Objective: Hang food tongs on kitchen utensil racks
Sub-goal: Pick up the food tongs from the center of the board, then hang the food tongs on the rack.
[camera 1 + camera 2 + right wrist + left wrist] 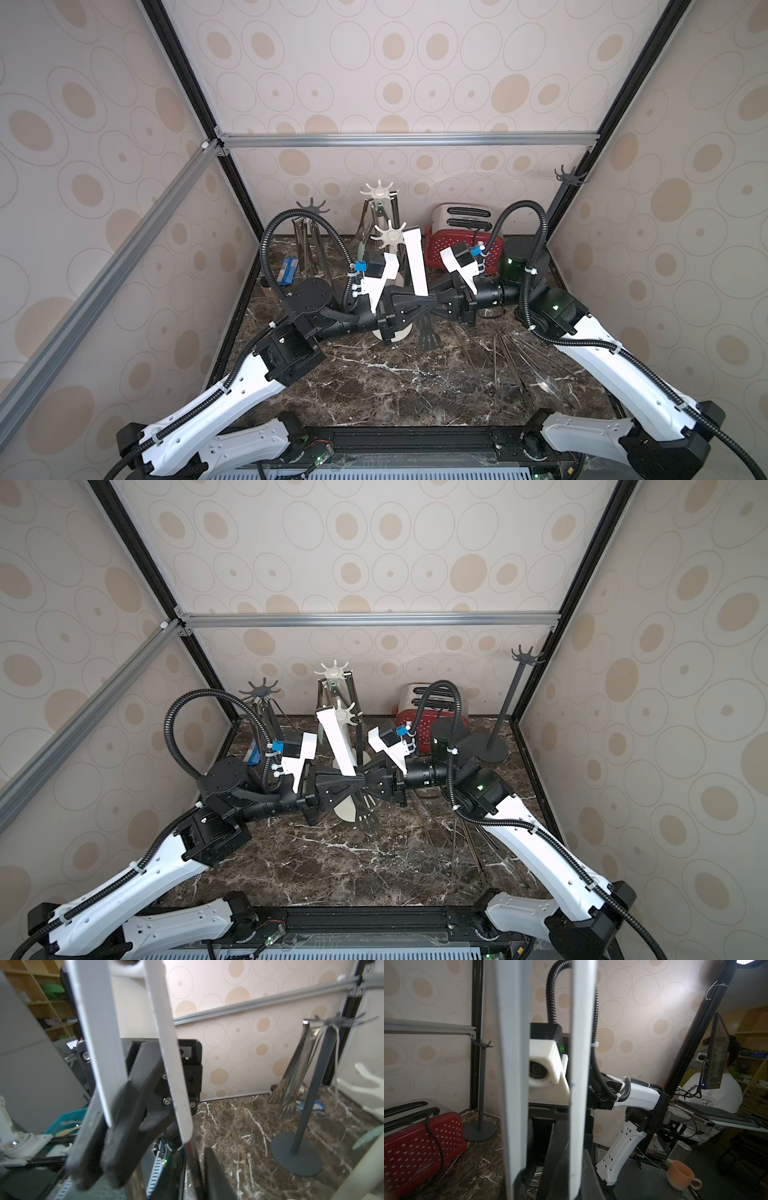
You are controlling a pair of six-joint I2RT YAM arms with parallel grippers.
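White-handled food tongs (415, 262) with black slotted ends (428, 338) stand upright at the table's middle, between both grippers. My left gripper (428, 308) is shut on one white arm (581, 1084). My right gripper (441, 306) faces it; the other arm (172, 1084) runs between its fingers with thin gaps on both sides. Four kitchen utensil racks stand behind. The left dark grey rack (312, 206) and the rear cream one (379, 192) carry hanging steel tongs (291, 1088). Another cream crown (389, 237) is just behind the held tongs. A bare dark rack (525, 654) stands back right.
A red-and-steel toaster (461, 237) sits at the back, right of centre. Several loose steel tongs (519, 361) lie on the marble table (374, 386) at front right. A blue packet (289, 270) lies at back left. A cream rack's round base (399, 332) sits under the grippers.
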